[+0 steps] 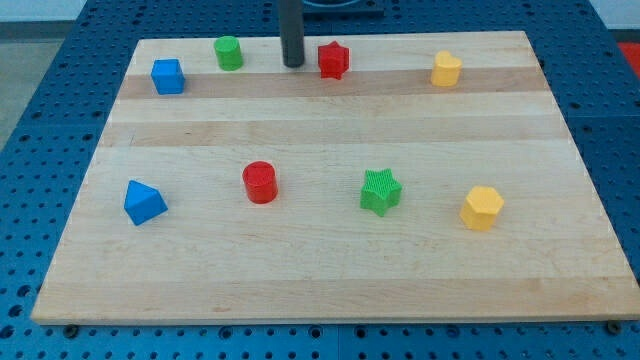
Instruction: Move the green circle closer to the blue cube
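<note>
The green circle stands near the board's top edge, left of centre. The blue cube sits a short way to its left and slightly lower, with a small gap between them. My tip is at the top of the board, right of the green circle and just left of the red star. It touches neither block.
A yellow block sits at the top right. In the lower row, from the view's left, are a blue triangular block, a red cylinder, a green star and a yellow hexagon. The wooden board lies on a blue perforated table.
</note>
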{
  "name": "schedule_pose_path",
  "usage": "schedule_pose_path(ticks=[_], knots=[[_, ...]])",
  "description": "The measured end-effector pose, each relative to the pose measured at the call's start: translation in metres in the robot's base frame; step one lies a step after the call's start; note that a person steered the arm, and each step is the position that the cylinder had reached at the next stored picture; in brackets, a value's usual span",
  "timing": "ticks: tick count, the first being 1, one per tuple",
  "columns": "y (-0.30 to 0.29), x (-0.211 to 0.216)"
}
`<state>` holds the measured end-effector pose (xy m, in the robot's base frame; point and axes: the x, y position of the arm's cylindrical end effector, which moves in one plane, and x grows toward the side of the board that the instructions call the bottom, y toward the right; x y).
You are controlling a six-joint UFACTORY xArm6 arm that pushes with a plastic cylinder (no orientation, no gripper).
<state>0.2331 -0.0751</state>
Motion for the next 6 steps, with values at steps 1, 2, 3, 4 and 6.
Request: schedule_pose_path(ticks=[1,2,3,4,6], knots=[[-0.037,-0.019],[-0.045,-0.019],[-0.061,-0.01],[-0.065,-0.001],[-0.077,0.01]])
